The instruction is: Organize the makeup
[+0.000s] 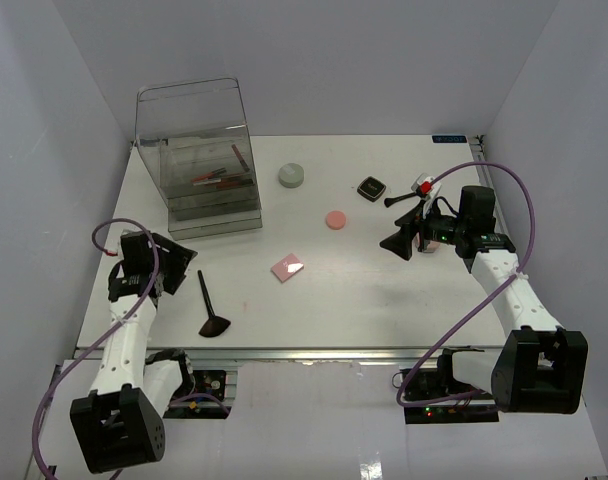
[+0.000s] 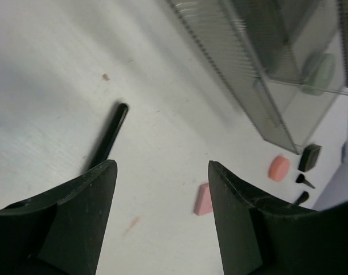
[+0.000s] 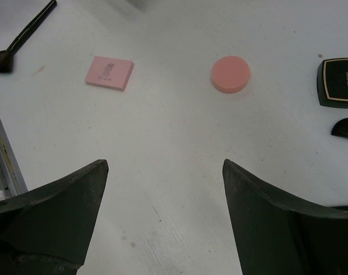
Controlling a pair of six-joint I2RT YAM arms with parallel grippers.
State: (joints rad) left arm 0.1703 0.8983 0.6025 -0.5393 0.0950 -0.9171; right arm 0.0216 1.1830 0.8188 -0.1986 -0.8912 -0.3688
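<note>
Top external: sticks (image 1: 212,177) in drawer box (image 1: 199,160), upper left. Brush (image 1: 209,305), pink compact (image 1: 287,267), pink disc (image 1: 335,218), grey jar (image 1: 291,176), black compact (image 1: 371,188) not yet sorted. Left gripper (image 2: 162,172) and right gripper (image 3: 165,172): jaws wide apart, empty.

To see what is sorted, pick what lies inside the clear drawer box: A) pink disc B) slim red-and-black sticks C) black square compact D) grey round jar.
B: the slim red-and-black sticks lie inside the clear drawer box, while the pink disc, grey round jar and black square compact sit out on the table.
</note>
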